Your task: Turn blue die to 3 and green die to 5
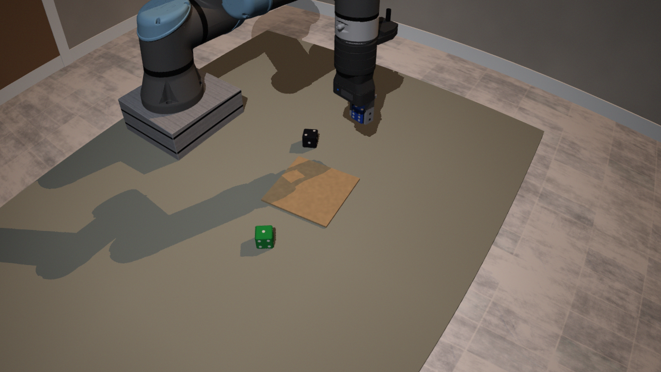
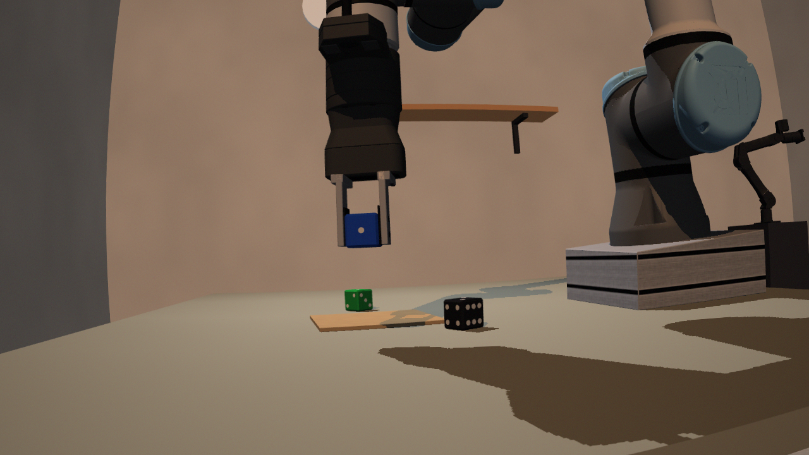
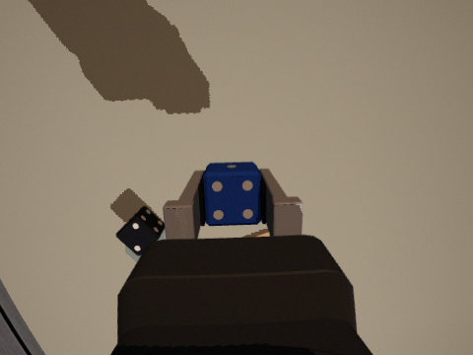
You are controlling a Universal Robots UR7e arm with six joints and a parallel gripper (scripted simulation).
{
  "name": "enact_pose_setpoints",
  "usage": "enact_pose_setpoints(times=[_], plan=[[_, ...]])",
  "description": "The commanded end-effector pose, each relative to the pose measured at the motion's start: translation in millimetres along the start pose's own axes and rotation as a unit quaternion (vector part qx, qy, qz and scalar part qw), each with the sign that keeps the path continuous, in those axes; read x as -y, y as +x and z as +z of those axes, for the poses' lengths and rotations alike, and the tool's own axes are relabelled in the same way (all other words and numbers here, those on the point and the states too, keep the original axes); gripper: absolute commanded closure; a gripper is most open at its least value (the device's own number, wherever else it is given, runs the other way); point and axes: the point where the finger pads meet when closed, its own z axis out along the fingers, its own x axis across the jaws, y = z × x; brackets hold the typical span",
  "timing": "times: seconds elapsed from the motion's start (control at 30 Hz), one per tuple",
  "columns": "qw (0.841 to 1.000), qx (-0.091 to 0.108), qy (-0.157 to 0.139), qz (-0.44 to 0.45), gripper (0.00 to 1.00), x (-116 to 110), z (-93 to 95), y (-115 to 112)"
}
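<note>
My gripper point(image 1: 361, 117) point(image 2: 362, 242) point(image 3: 232, 186) points down and is shut on the blue die point(image 1: 357, 114) point(image 2: 361, 226) point(image 3: 232, 195), held level high above the table. Its upper face shows 4; 1 faces the exterior view and 6 shows in the top view. The tan mat point(image 1: 332, 194) point(image 2: 345, 322) point(image 3: 260, 233) lies flat with no die on it, mostly hidden by the gripper body in the wrist view. The green die point(image 1: 264, 236) point(image 2: 358, 300) stands on the table beside the mat, 1 on top. The black die point(image 1: 310, 138) point(image 2: 463, 314) point(image 3: 139, 234) shows 2 on top.
The robot's base block point(image 1: 147, 124) point(image 2: 602, 277) stands beyond the black die, which is off the mat near its corner. The arm's shadow falls across part of the mat. The table's edge point(image 1: 492, 249) runs along the right in the top view.
</note>
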Motion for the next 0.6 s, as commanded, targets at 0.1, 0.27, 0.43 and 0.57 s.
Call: enact_pose_setpoints(times=[0.1,0.27,0.43,0.57], plan=[[1.0,-0.001,0.0,-0.012,0.43,-0.2,-0.2,0.1],[1.0,-0.001,0.001,-0.012,0.43,-0.2,-0.2,0.1],[1.0,0.0,0.013,-0.012,0.43,-0.3,0.2,-0.1],[0.999,0.001,0.042,-0.012,0.43,-0.6,0.6,-0.3]])
